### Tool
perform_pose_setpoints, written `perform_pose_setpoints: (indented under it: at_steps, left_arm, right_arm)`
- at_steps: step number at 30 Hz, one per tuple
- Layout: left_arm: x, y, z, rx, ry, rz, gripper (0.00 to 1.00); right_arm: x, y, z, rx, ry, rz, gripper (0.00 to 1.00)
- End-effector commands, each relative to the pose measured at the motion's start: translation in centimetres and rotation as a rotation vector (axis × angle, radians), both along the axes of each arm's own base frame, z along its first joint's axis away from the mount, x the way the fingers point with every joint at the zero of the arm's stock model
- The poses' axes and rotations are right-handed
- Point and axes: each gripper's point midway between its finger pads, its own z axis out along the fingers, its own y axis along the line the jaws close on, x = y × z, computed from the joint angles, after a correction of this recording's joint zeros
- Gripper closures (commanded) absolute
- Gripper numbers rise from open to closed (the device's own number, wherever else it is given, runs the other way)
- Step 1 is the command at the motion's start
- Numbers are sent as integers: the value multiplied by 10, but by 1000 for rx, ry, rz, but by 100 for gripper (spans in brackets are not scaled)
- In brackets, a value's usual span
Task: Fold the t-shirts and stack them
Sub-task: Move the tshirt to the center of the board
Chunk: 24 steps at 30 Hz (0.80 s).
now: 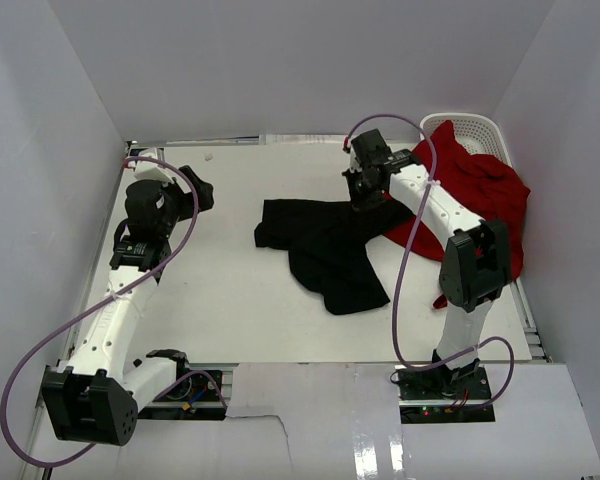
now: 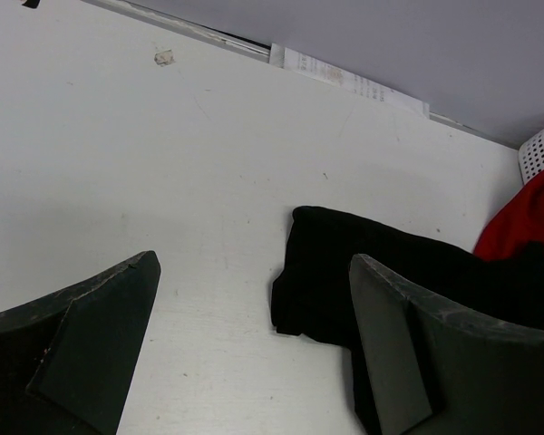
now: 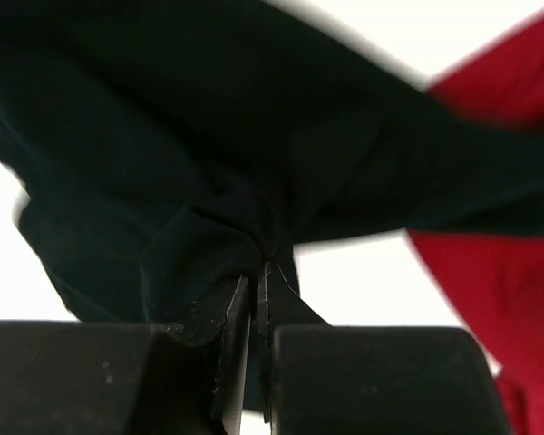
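Observation:
The black t-shirt [image 1: 325, 245] lies crumpled on the white table at centre; it also shows in the left wrist view [image 2: 381, 272] and the right wrist view [image 3: 163, 163]. My right gripper [image 1: 365, 200] [image 3: 260, 272] is shut on a bunch of its far right edge. The red t-shirt [image 1: 475, 205] lies heaped at the right, partly over the basket, with the right arm across it; it also shows in the right wrist view [image 3: 490, 281] and the left wrist view [image 2: 526, 222]. My left gripper [image 1: 202, 192] [image 2: 254, 335] is open and empty, left of the black shirt.
A white lattice basket [image 1: 470, 128] stands at the back right corner under the red shirt. White walls close in the table on three sides. A paper strip [image 2: 354, 82] lies along the back edge. Purple cables loop off both arms.

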Motion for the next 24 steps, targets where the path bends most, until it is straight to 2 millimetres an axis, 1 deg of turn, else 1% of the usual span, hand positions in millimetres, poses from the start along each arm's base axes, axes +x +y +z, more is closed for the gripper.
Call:
perform_pose_setpoints:
  at_steps: [1, 2, 3, 5, 9, 11, 12, 13, 14, 15, 16, 17, 18, 19, 20, 21, 22, 23, 24]
  left_arm:
    - [-2, -2, 4, 6, -13, -17, 4]
    - [-3, -5, 5, 1, -14, -34, 4]
    - [-3, -7, 4, -2, -11, -46, 4]
    - [-2, -11, 2, -3, -6, -67, 4]
    - [1, -19, -3, -11, 12, -112, 4]
    - [2, -22, -4, -16, 18, -126, 4]
    - [2, -23, -6, -17, 22, -129, 4]
    - [3, -23, -7, -17, 24, -132, 4]
    - [3, -24, -7, -17, 24, -135, 4]
    - [3, -24, -7, -17, 25, -137, 4]
    - [3, -24, -8, -19, 29, -138, 4]
    - [4, -25, -9, -18, 28, -140, 4]
    - [4, -25, -10, -18, 31, -141, 4]
    - [5, -25, -11, -17, 34, -142, 4]
    - [5, -25, -10, -15, 33, -142, 4]
    - [5, -25, -11, -14, 35, -142, 4]
    - [5, -25, -12, -14, 37, -142, 4]
    - [5, -25, -11, -11, 33, -145, 4]
    - [4, -25, -12, -12, 35, -144, 4]
  right_arm:
    - [52, -1, 48, 48, -173, -96, 92]
    - [60, -8, 54, 68, -185, -131, 92]
    - [67, -8, 65, 86, -208, -139, 92]
    - [74, -13, 65, 79, -212, -146, 92]
    - [91, -32, 53, -4, -231, -208, 92]
    - [98, -42, 48, -12, -231, -249, 92]
    - [105, -38, 47, 20, -239, -240, 92]
    - [110, -40, 47, 37, -244, -243, 92]
    - [115, -38, 41, 44, -234, -238, 92]
    - [122, -33, 51, 70, -254, -232, 92]
    - [125, -29, 52, 82, -255, -218, 91]
    - [129, -21, 45, 102, -237, -196, 86]
    - [132, -19, 48, 109, -240, -190, 73]
    - [135, -18, 56, 115, -250, -189, 55]
    - [134, -18, 57, 113, -250, -191, 13]
    - [133, -23, 59, 98, -257, -204, 8]
    - [127, -27, 51, 77, -238, -210, 7]
    - [121, -35, 62, 60, -264, -229, 6]
    - [114, -41, 59, 43, -255, -245, 6]
